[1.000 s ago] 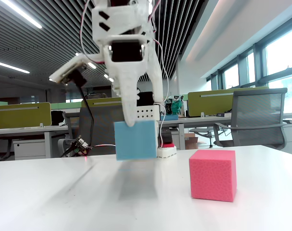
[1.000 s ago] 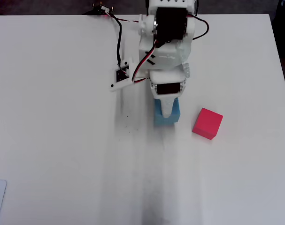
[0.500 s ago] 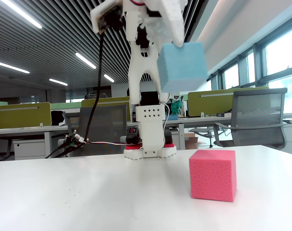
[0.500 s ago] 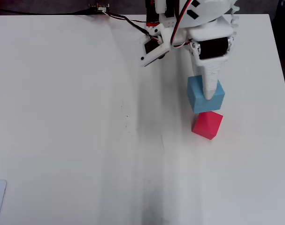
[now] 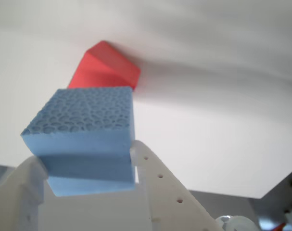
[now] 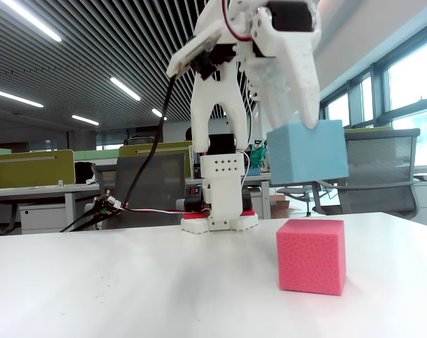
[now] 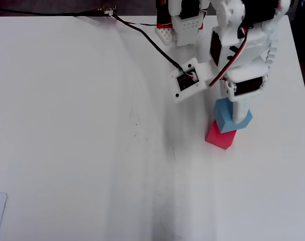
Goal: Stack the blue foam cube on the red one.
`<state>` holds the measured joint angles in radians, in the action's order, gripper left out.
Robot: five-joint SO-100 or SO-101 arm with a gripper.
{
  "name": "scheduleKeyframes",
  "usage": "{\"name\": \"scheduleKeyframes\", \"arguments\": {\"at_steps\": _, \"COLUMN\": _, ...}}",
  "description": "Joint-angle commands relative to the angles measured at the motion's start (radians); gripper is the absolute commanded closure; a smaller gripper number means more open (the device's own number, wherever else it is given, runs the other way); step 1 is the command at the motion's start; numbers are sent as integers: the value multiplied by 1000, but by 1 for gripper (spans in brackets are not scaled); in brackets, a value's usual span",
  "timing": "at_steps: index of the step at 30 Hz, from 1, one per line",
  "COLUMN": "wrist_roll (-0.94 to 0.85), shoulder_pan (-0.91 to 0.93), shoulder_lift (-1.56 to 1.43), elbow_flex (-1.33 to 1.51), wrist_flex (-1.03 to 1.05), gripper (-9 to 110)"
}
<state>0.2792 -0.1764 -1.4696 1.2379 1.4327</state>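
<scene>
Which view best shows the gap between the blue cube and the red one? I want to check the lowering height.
The fixed view: the blue foam cube hangs in the gripper clearly above the red one. The overhead view shows only overlap; the wrist view hides the gap.

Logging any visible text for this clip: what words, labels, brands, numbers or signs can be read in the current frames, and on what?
None can be read.
The blue foam cube and the red one have bare faces in all views.
The arm's white base shows only holes, no lettering.
The small circuit board on the arm: any markings are too small to read.
</scene>
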Motion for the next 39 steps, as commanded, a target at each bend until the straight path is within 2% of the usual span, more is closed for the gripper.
{"name": "scheduleKeyframes", "arguments": {"at_steps": 1, "wrist_roll": 3, "shoulder_pan": 15, "shoulder_lift": 18, "elbow_flex": -8, "wrist_flex": -29, "gripper": 83}}
{"name": "scheduleKeyframes", "arguments": {"at_steps": 18, "wrist_roll": 3, "shoulder_pan": 25, "shoulder_lift": 166, "elbow_flex": 31, "wrist_flex": -140, "gripper": 82}}
{"name": "scheduleKeyframes", "arguments": {"at_steps": 25, "wrist_roll": 3, "shoulder_pan": 26, "shoulder_lift": 120, "elbow_flex": -23, "wrist_flex": -77, "gripper": 72}}
{"name": "scheduleKeyframes", "arguments": {"at_steps": 39, "wrist_roll": 3, "shoulder_pan": 14, "shoulder_lift": -97, "elbow_flex": 23, "wrist_flex": -26, "gripper": 68}}
